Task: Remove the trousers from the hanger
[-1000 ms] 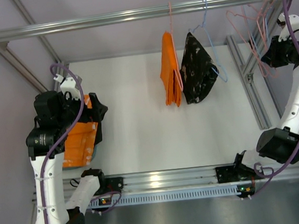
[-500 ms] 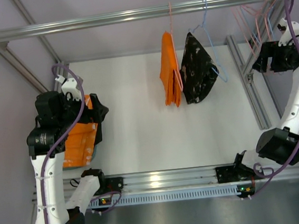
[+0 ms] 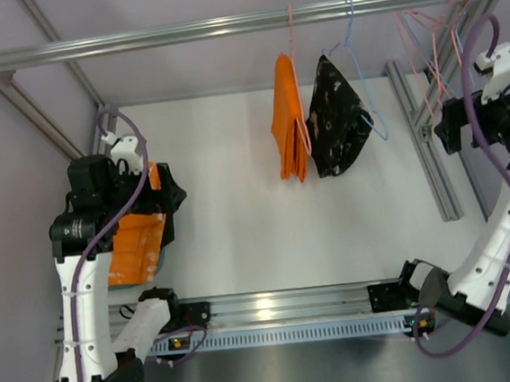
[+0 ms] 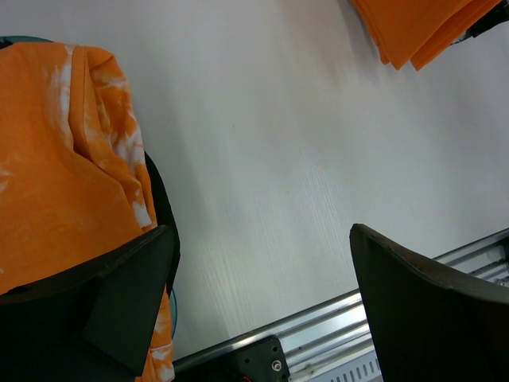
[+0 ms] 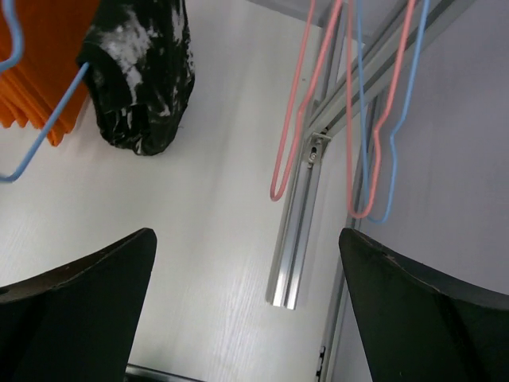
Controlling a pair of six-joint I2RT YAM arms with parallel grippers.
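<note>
Lying at the left edge of the desk [image 3: 240, 219], partly under the left arm: the trousers [image 3: 132, 248], bright orange with whitish blotches, crumpled, on no hanger, draped over something dark with a teal edge. Hovering well above them, the left pincer [image 4: 261, 231], spread wide, its left finger in front of the cloth, only bare desk showing between the fingers; not touching the cloth.

Spanning the top of the overhead view, a metal rail [image 3: 176, 31]. Hanging from its middle, a second orange garment [image 3: 288, 124], plain and folded, on a pink wire hook [image 3: 291, 25]. Just to the right, close beside it, a black speckled garment [image 3: 337, 120] on a light blue hanger [image 3: 351, 21].

Hooked on the rail's upper-right end, the hanger [image 5: 275, 189], thin pink wire, bare, among other pink and blue spares [image 5: 374, 211]. Held at the right edge of the frame, lower than those wires and clear of them, the right pincer [image 5: 246, 231], likewise wide open and gripping nothing.
</note>
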